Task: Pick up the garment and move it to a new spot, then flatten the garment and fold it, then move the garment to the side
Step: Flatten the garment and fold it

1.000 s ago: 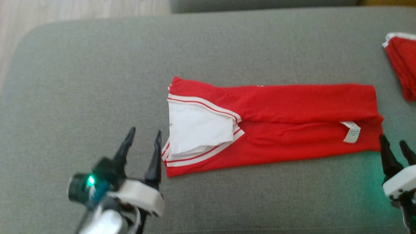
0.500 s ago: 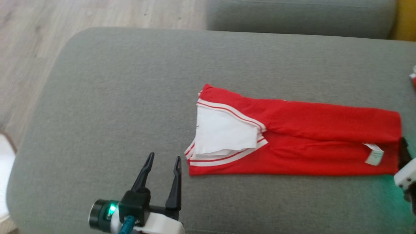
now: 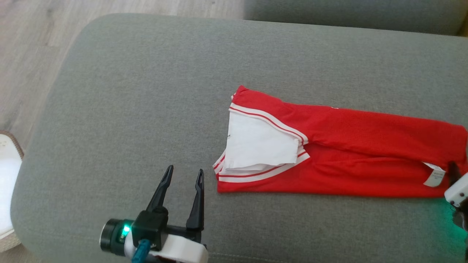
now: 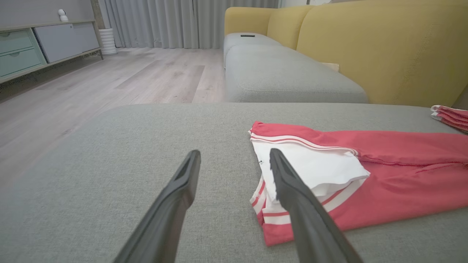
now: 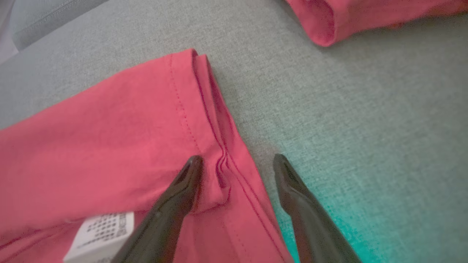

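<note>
Far left: wooden floor (image 3: 29, 36), then the rounded end of the grey cushion (image 3: 128, 109).

Left gripper (image 3: 185, 169): fingers apart, holding nothing. It sits over bare cushion just beside the near left corner of the garment (image 3: 347, 160), not touching it.

The garment lies on the cushion, right of centre, as a long red strip already doubled lengthwise. Its left end shows a white panel (image 3: 259, 146) edged with striped trim, in loose layers. The care label (image 3: 434, 177) is near the right end.

Right gripper (image 5: 237, 158): fingers apart and empty, astride the hem (image 5: 215, 138), one finger over cloth and one over cushion. Contact cannot be told.

A second red garment (image 5: 329, 18) lies further right, well apart.

Judgement: the crosswise fold comes next.
- The left gripper can stay where it is, open and empty.
- The right gripper should close on the full hem thickness, not just the rolled edge.
- Lift only the right end and fold it over to the left.
</note>
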Robot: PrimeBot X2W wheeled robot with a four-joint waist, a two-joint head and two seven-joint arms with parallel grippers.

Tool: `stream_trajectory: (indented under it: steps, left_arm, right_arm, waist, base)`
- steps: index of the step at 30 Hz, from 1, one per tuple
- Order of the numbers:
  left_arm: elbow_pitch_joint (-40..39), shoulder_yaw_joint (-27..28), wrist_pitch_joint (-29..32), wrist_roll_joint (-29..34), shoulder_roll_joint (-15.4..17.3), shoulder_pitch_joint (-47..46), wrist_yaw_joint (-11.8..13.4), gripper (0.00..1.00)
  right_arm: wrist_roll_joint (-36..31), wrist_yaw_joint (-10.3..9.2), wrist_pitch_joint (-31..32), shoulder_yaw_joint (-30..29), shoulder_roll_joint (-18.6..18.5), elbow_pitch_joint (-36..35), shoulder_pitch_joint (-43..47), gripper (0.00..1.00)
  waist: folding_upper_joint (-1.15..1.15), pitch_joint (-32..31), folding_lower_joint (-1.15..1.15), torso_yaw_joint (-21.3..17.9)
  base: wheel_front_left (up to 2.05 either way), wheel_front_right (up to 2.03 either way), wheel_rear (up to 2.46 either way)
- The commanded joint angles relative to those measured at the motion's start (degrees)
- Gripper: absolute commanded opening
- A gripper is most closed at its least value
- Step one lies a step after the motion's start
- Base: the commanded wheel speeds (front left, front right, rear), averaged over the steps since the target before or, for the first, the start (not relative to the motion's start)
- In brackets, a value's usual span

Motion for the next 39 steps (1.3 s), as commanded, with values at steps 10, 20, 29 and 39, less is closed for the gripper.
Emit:
stream_trajectory:
  steps: [10, 20, 29, 39]
  left_arm:
    - [-1.7, 5.3, -0.7, 2.8, -2.6, -0.4, -2.7, 1.0]
    - [-1.6, 7.9, -0.7, 4.0, -4.2, 0.5, -4.9, 1.0]
    - [-1.1, 9.6, -0.7, 4.8, -5.3, 0.9, -6.9, 1.0]
    - [-0.7, 9.7, -0.7, 5.2, -6.2, 0.9, -8.3, 1.0]
  right_arm:
    - [7.3, 0.37, -0.1, 6.5, -2.5, -8.0, 3.3, 0.0]
    - [9.9, 0.37, 2.6, 2.4, -8.4, -17.0, 1.5, 0.0]
    - [16.4, 0.37, 10.8, 8.1, -2.5, -42.1, 4.5, 0.0]
    - [16.8, 0.37, 15.9, 19.3, 7.4, -54.3, 6.6, 0.0]
  waist:
    - [0.0, 0.3, 0.0, -2.3]
    - [0.0, -0.5, 0.0, -5.3]
    - [0.0, -1.5, 0.0, -5.9]
    - [0.0, -1.6, 0.0, -2.7]
  base:
    - [0.0, 0.0, 0.0]
    - [0.0, 0.0, 0.0]
    - [0.0, 0.0, 0.0]
    - [0.0, 0.0, 0.0]
